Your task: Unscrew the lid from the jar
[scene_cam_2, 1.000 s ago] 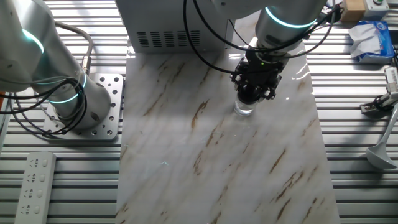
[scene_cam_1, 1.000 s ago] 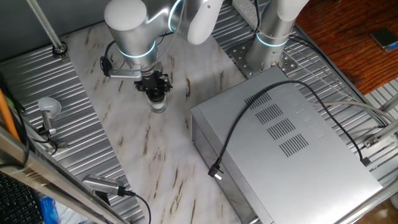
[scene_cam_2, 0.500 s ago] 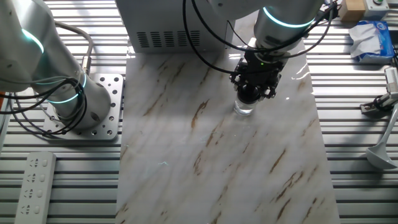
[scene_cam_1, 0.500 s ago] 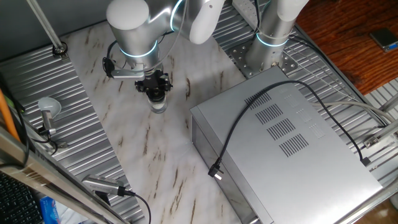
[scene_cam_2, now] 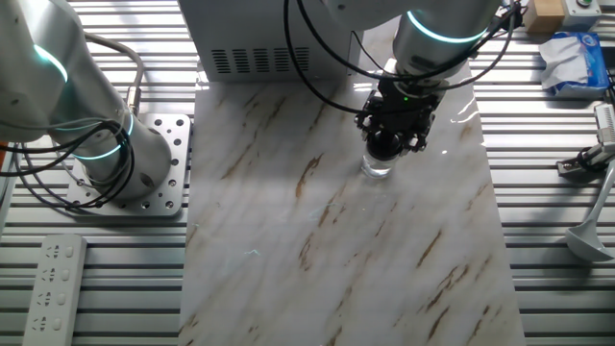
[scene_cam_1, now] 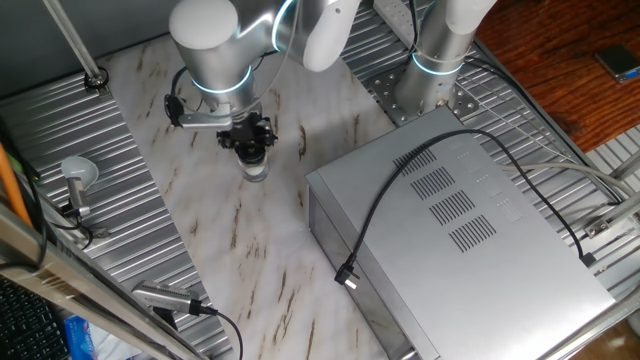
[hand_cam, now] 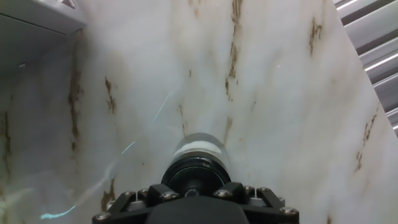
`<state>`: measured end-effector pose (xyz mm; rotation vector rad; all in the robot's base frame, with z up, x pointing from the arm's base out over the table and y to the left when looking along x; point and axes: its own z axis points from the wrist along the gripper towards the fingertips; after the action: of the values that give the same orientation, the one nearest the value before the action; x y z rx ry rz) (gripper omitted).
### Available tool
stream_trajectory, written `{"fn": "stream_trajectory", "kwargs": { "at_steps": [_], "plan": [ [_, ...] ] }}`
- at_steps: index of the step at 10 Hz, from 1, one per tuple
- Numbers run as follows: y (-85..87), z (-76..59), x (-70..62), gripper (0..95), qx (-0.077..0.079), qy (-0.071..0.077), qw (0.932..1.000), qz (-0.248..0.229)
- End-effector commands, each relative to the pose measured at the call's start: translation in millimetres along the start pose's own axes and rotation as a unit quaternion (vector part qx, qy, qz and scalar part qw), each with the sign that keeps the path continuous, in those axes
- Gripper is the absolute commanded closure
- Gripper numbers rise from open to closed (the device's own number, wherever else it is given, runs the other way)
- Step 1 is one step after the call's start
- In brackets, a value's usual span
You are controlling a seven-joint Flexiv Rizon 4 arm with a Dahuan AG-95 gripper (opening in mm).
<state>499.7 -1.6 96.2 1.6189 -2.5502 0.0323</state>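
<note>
Seemingly nothing has shifted: gripper (scene_cam_2: 392,146) remains atop the jar (scene_cam_2: 378,168).

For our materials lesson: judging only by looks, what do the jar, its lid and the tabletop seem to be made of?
The jar: clear glass or plastic, since the table shows through it.
The lid: dark, slightly glossy, probably plastic; the gripper covers part of it.
The table: smooth, white with brown veins, marble or a marble-look laminate.
</note>
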Motion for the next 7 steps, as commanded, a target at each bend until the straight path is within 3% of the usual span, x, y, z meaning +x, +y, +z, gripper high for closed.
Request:
{"fn": "stream_trajectory", "kwargs": {
  "at_steps": [1,7],
  "plan": [
    [-0.3,13.3,-0.7,95.0,0.002,0.007,1.0000,-0.003],
    [-0.2,13.5,-0.9,95.0,0.006,0.015,0.9994,-0.031]
  ]
}}
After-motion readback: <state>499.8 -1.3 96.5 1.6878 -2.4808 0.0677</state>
